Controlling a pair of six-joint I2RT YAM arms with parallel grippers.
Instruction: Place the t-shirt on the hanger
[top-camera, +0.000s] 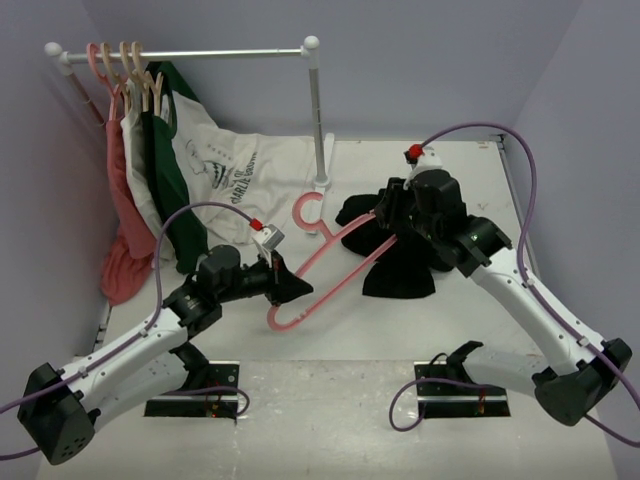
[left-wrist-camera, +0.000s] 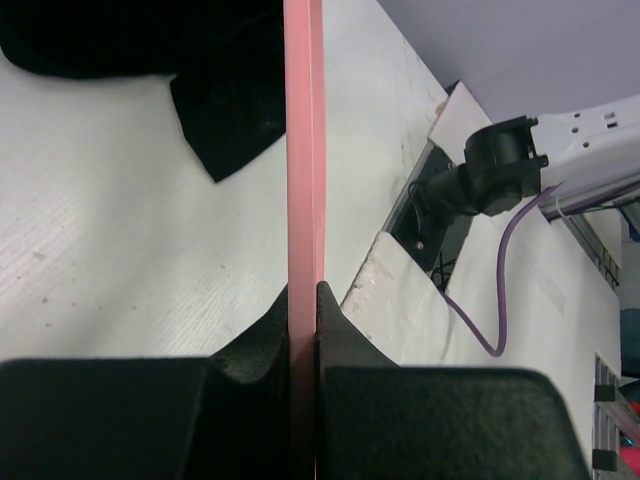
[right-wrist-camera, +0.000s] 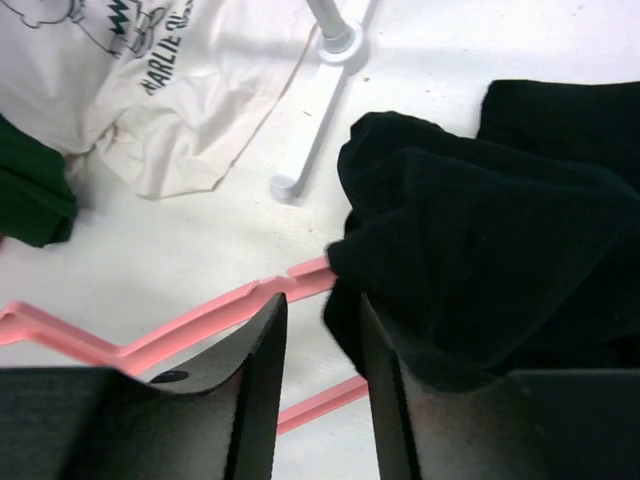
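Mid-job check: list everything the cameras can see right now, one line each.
t-shirt: one, black, crumpled on the table right of centre
hanger: one, pink, mid-table, one end running under the t-shirt
rack: one, silver rail on white posts, back left
cream hangers: several, at the rail's left end
pink garment: one, hanging far left
green shirt: one, dark green, hanging beside it
white shirt: one, dark lettering, hung with its hem spread on the table
table: one, white
cables: two, purple, one per arm
left gripper: black, clamped on the hanger
right gripper: black, fingers apart at the t-shirt's edge
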